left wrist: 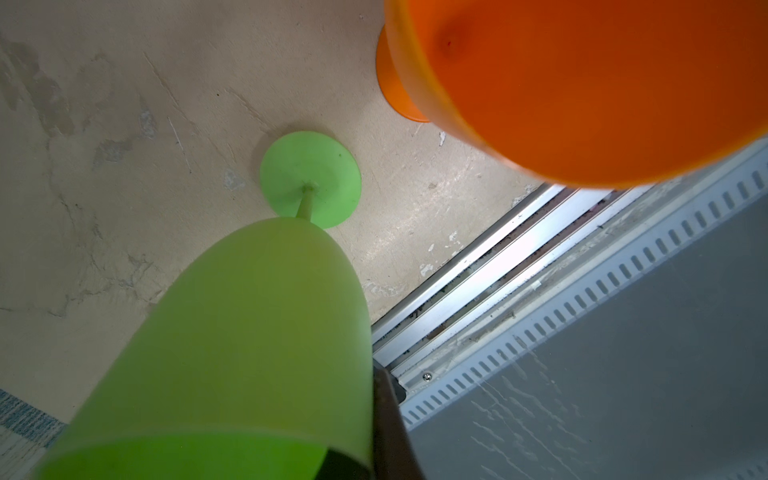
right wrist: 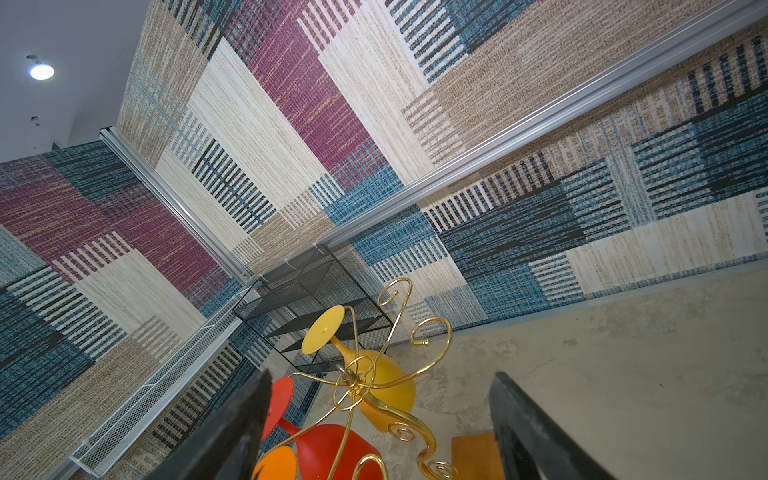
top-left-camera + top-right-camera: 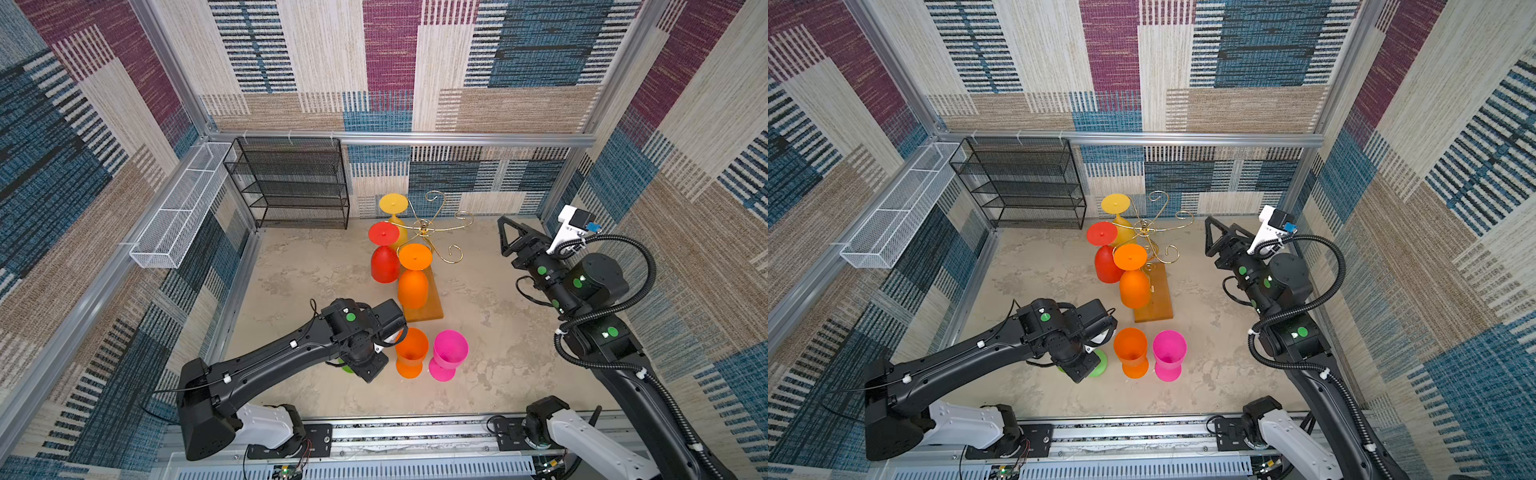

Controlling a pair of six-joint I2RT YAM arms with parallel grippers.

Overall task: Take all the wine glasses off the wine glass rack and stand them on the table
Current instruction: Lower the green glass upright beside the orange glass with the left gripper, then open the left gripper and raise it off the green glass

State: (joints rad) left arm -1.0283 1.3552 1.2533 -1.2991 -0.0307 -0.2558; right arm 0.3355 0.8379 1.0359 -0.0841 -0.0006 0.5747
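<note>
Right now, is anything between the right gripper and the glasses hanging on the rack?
Yes. The open right gripper faces the wine glass rack from its bare side; its post and empty scroll arms stand before the yellow glass, red glass and orange glass hanging beyond.

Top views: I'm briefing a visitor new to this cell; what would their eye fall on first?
The bright glasses stand out against the pale table: a yellow glass, a red glass and a hanging orange glass dangle upside down from the gold wine glass rack toward the back. Nearer the front, an upright orange glass and a pink glass stand side by side, with a green glass peeking out from under the left arm.
</note>
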